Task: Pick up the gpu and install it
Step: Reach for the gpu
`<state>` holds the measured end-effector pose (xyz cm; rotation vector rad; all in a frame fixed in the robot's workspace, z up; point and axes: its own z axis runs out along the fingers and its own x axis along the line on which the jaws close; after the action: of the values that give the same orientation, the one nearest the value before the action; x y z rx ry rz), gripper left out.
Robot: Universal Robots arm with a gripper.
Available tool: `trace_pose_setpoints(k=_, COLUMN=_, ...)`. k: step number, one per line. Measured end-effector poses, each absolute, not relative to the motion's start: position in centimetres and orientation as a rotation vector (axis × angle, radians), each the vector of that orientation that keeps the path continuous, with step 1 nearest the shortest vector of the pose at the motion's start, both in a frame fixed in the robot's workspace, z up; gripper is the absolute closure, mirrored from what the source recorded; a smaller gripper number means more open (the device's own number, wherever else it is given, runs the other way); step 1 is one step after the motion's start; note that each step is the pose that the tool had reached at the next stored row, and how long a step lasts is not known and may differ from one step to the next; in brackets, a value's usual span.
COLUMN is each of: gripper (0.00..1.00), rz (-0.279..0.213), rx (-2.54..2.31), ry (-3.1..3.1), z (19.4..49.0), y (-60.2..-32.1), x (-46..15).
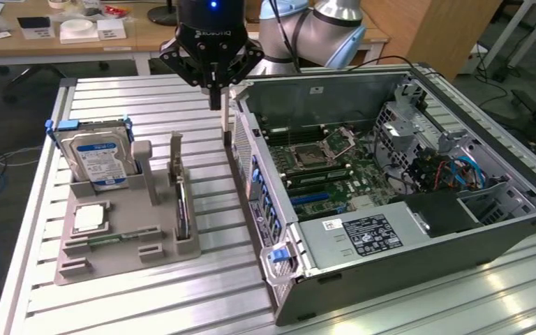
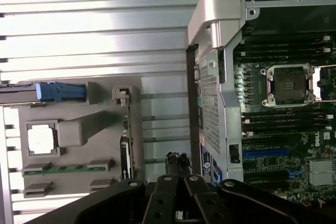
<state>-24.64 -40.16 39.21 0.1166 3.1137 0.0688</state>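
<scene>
Gpu (image 1: 184,206) standing on edge in the grey holder (image 1: 119,262), sitting low beneath the gripper (image 1: 216,103) and off to one side. Hovering pinched tight, gripping nothing, with the computer case (image 1: 417,248) lying just beside the other flank.

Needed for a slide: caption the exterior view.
Shut tool hangs between the open computer case and the tray holding the upright gpu.

Bright overhead light; white glare bands across ribbed surface (image 2: 100,30) beyond gripper (image 2: 177,162); computer case (image 1: 407,269) interior shadowed.
</scene>
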Motion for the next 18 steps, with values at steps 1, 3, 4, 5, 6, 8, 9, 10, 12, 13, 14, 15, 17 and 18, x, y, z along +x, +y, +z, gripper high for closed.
trace_pose_setpoints(k=1, gripper=0.89, rz=0.069, rx=0.117, ry=3.114, z=39.2, y=-40.2, x=-24.7)
trace_pose_setpoints(k=3, gripper=0.89, rz=0.069, rx=0.117, ry=3.114, z=39.2, y=-40.2, x=-25.0)
trace_pose_setpoints(k=4, gripper=0.89, rz=0.069, rx=0.117, ry=3.114, z=39.2, y=-40.2, x=-25.1)
trace_pose_setpoints(k=5, gripper=0.89, rz=0.069, rx=0.117, ry=3.114, z=39.2, y=-40.2, x=-25.2)
trace_pose_setpoints(k=6, gripper=0.89, rz=0.069, rx=0.117, ry=3.114, z=39.2, y=-40.2, x=-25.3)
trace_pose_setpoints(k=8, gripper=0.89, rz=0.069, rx=0.117, ry=3.114, z=39.2, y=-40.2, x=-25.5)
trace_pose_setpoints(k=9, gripper=0.89, rz=0.069, rx=0.117, ry=3.114, z=39.2, y=-40.2, x=-25.6)
trace_pose_setpoints(k=10, gripper=0.89, rz=0.069, rx=0.117, ry=3.114, z=39.2, y=-40.2, x=-25.7)
trace_pose_setpoints(k=12, gripper=0.89, rz=0.069, rx=0.117, ry=3.114, z=39.2, y=-40.2, x=-26.0)
trace_pose_setpoints(k=13, gripper=0.89, rz=0.069, rx=0.117, ry=3.114, z=39.2, y=-40.2, x=-26.1)
trace_pose_setpoints(k=14, gripper=0.89, rz=0.069, rx=0.117, ry=3.114, z=39.2, y=-40.3, x=-26.2)
trace_pose_setpoints(k=15, gripper=0.89, rz=0.069, rx=0.117, ry=3.114, z=39.2, y=-40.3, x=-26.3)
trace_pose_setpoints(k=17, gripper=0.89, rz=0.069, rx=0.117, ry=3.114, z=39.2, y=-40.3, x=-26.5)
trace_pose_setpoints(k=18, gripper=0.89, rz=0.069, rx=0.117, ry=3.114, z=39.2, y=-40.3, x=-26.6)
